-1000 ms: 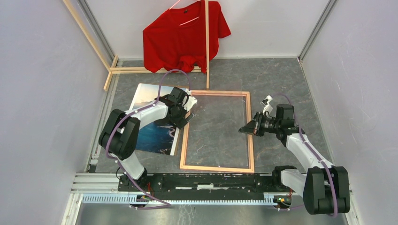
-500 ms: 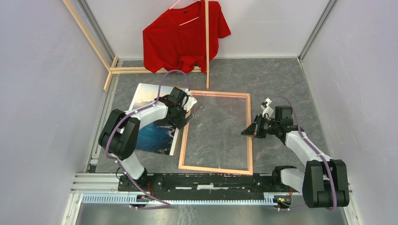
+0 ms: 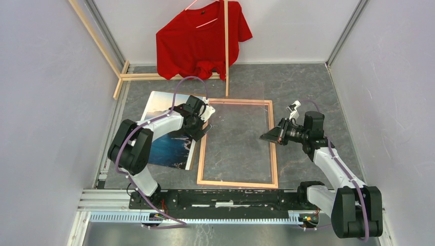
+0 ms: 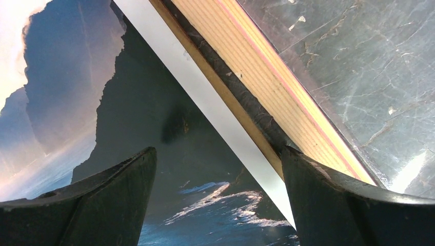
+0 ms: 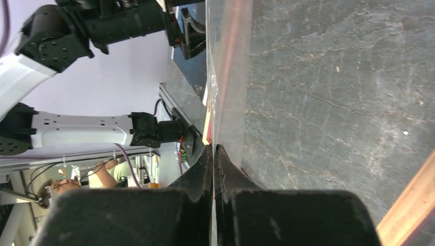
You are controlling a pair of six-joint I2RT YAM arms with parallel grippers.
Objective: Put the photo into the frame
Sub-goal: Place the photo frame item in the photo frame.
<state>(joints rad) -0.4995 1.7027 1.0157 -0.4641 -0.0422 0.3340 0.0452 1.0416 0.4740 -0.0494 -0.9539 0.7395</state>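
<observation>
Two claws are over the grey marbled counter [image 3: 308,87], L low, R raised. L claw [image 3: 204,125] is released, jaws wide. In the wrist view one finger is over the large rectangular sea-and-mountain photo print [image 3: 172,151] and the other is at the L bar of the large thin rectangular frame [image 3: 237,183], pale wood w/ pink edge. Photo lies flat, pic side up, outside the frame on its L. Its white R border runs along that bar, touching or just beside it, can't tell which. R claw [image 3: 267,138] is clenched on the edge of a thin clear sheet [image 5: 225,77], by the frame's R bar. Frame lies flat btwn the two arms. A red T-shirt [image 3: 200,41] hangs on a wooden-stick rack [image 3: 226,51] at the back.
</observation>
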